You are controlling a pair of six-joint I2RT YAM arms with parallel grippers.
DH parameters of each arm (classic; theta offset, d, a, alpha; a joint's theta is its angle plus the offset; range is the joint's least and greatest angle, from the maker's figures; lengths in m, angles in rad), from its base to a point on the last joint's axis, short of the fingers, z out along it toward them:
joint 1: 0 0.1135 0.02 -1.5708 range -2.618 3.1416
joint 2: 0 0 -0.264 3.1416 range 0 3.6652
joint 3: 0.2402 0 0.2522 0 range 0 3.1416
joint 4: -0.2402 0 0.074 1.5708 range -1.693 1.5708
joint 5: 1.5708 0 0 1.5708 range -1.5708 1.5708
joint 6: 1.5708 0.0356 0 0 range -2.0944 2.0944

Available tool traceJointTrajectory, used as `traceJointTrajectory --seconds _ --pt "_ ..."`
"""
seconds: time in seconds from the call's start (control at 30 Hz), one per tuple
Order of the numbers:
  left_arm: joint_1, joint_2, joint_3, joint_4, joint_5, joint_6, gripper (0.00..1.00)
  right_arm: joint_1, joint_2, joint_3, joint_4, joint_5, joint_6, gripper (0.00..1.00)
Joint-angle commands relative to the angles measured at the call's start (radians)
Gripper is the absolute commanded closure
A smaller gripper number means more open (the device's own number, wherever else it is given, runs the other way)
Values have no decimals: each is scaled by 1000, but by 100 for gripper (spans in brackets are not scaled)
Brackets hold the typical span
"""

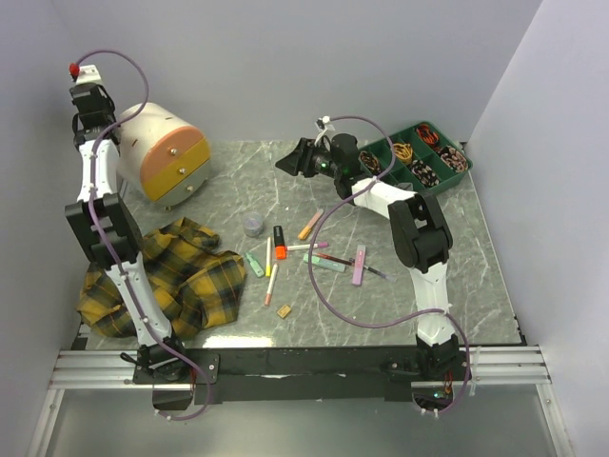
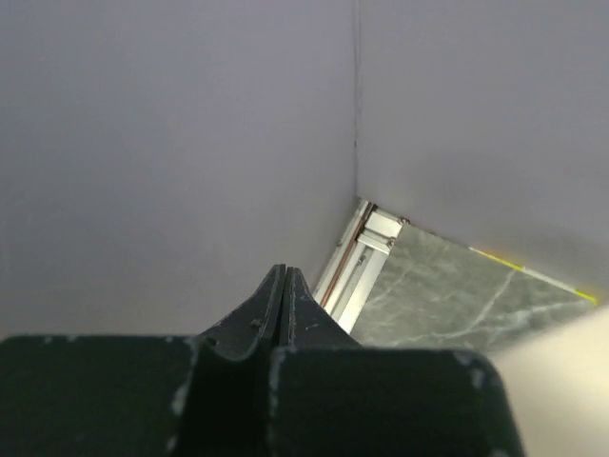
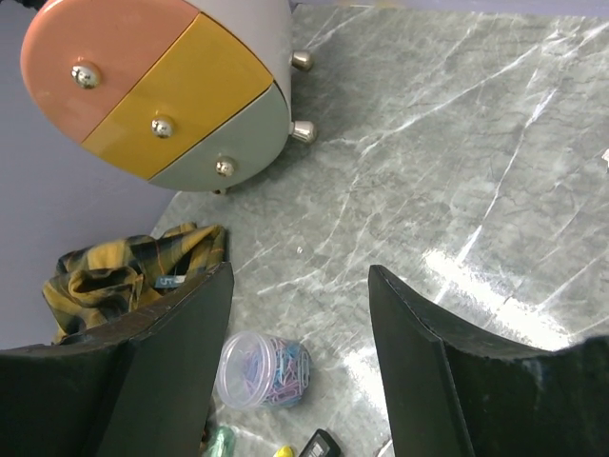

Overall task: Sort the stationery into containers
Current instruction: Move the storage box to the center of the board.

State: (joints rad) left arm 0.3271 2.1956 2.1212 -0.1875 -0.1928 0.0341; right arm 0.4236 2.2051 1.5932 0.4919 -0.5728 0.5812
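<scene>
Cream mini chest (image 1: 171, 157) is sitting at the back left of the table (image 1: 447, 276), and the pens and highlighters (image 1: 280, 244) are lying loose mid-table near the plaid cloth (image 1: 162, 276). Left gripper (image 2: 286, 276) is hanging by the wall (image 2: 143, 143), fingers pressed together, gripping nothing. Right gripper (image 3: 300, 286) is hovering spread wide, empty, facing the chest.

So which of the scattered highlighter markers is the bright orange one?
The stubby bright orange highlighter with a black cap, lying just right of the small clear round pot; the others are pastel green, pink or peach.
</scene>
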Motion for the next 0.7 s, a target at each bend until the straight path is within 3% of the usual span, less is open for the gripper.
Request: traceJointTrajectory --seconds 0.0,0.13,0.47,0.67 --pt "7 32 54 3 6 36 99 -8 -81 -19 20 -2 -29 33" --pt "-11 18 10 -20 59 40 99 -8 -79 -22 17 1 -30 32" --pt "-149 -96 -277 -47 136 -88 99 -8 -65 -3 14 -1 -30 32" --pt "-204 -122 -334 -70 161 -143 99 -13 -67 -12 16 -2 -30 32"
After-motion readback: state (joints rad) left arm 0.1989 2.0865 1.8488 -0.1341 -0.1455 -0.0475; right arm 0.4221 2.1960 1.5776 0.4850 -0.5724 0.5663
